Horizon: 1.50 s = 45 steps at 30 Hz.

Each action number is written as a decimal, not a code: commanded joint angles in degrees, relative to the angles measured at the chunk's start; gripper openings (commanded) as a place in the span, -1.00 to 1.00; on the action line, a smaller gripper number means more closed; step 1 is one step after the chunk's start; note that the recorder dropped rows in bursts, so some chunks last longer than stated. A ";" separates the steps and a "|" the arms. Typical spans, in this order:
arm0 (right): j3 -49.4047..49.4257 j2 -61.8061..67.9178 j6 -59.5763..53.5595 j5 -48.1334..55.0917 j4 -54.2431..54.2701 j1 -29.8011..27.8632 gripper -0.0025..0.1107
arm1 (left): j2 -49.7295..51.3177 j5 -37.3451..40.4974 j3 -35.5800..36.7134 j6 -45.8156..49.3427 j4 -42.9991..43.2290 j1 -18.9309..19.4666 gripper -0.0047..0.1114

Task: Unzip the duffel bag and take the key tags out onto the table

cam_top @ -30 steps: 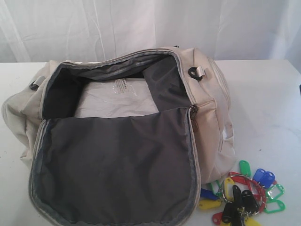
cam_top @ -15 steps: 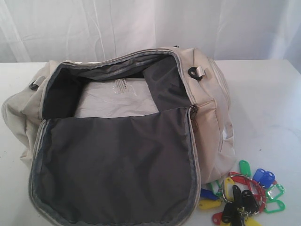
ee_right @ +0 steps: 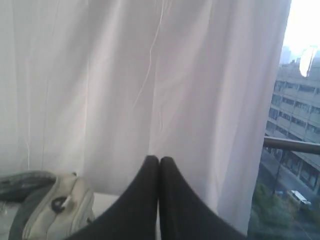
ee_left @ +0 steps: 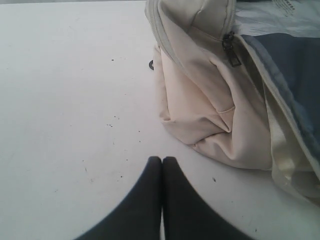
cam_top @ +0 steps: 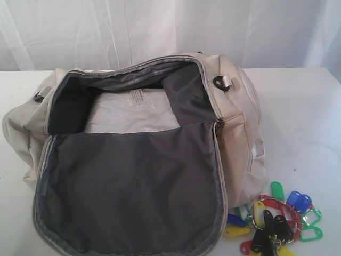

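Observation:
The cream duffel bag [cam_top: 242, 114] lies unzipped on the white table [cam_top: 298, 106], its big flap folded forward and showing grey lining [cam_top: 133, 186]. The key tags [cam_top: 274, 218], coloured plastic on a red ring, lie on the table beside the bag's near right corner. Neither arm shows in the exterior view. My left gripper [ee_left: 162, 160] is shut and empty, hovering above bare table a short way from the bag's end [ee_left: 200, 100]. My right gripper [ee_right: 159, 160] is shut and empty, raised and facing the curtain, with the bag [ee_right: 55, 205] low in its view.
A clear plastic packet [cam_top: 133, 109] lies inside the bag. A dark zip pull [ee_left: 231, 50] hangs at the bag's corner. A white curtain [cam_top: 170, 32] runs behind the table, and a window [ee_right: 295, 125] shows past its edge.

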 commanded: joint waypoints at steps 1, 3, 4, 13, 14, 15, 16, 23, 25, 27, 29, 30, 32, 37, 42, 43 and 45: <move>1.80 -0.82 4.76 -6.76 0.92 -1.66 -0.96 | -0.24 0.21 0.23 -0.38 -0.15 0.22 -0.92; 5.02 -0.82 6.23 -10.16 0.82 -2.08 -0.96 | -0.24 0.21 0.23 -0.38 -0.15 0.22 -0.92; 7.35 -0.82 6.39 -11.77 0.82 -2.48 -0.96 | -0.24 0.06 0.23 -0.38 -0.15 0.22 -0.92; 29.61 -0.82 6.49 -15.77 0.79 -6.54 -0.96 | -0.24 -0.10 0.23 -0.38 -0.15 0.22 -0.92; 31.92 -0.82 6.49 -15.77 0.79 -6.83 -0.96 | -0.24 -0.10 0.23 -0.38 -0.15 0.22 -0.92; 34.21 -0.82 6.49 -15.77 0.79 -6.92 -0.96 | -0.24 -0.10 0.23 -0.38 -0.15 0.22 -0.92; 36.01 -0.82 6.49 -15.77 0.79 -6.92 -0.96 | -0.24 -0.10 0.23 -0.38 -0.15 0.22 -0.92; 46.28 -0.82 6.49 -21.48 0.82 -7.22 -0.96 | -0.24 -0.10 0.23 -0.38 -0.15 0.22 -0.92; 46.28 -0.82 6.49 -22.46 0.82 -7.22 -0.96 | -0.24 -0.10 0.23 -0.38 -0.15 0.22 -0.92; 46.28 -0.82 6.49 -22.09 0.82 -7.22 -0.96 | -0.24 -0.10 0.23 -0.38 -0.15 0.22 -0.92; 46.28 -0.82 6.63 -21.49 1.06 -7.22 -0.96 | -0.24 -0.10 0.23 -0.38 -0.15 0.22 -0.92; 46.28 -0.82 6.63 -21.02 1.50 -7.22 -0.96 | -0.24 -0.10 0.23 -0.38 -0.15 0.22 -0.92; 46.28 -0.82 6.85 -19.47 4.85 -7.09 -0.96 | -0.24 -0.10 0.23 -0.38 -0.15 0.22 -0.92; 46.28 -0.82 6.85 -19.35 7.35 -7.09 -0.96 | -0.24 -0.10 0.23 -0.38 -0.15 0.22 -0.92; 46.28 -0.82 6.85 -19.35 10.14 -7.09 -0.96 | -0.24 -0.10 0.23 -0.38 -0.15 0.22 -0.92; 46.28 -0.82 6.85 -19.35 11.30 -6.94 -0.96 | -0.24 -0.10 0.23 -0.38 -0.15 0.22 -0.92; 46.28 -0.82 6.85 -19.35 12.26 -5.57 -0.96 | -0.24 -0.10 0.23 -0.38 -0.15 0.22 -0.92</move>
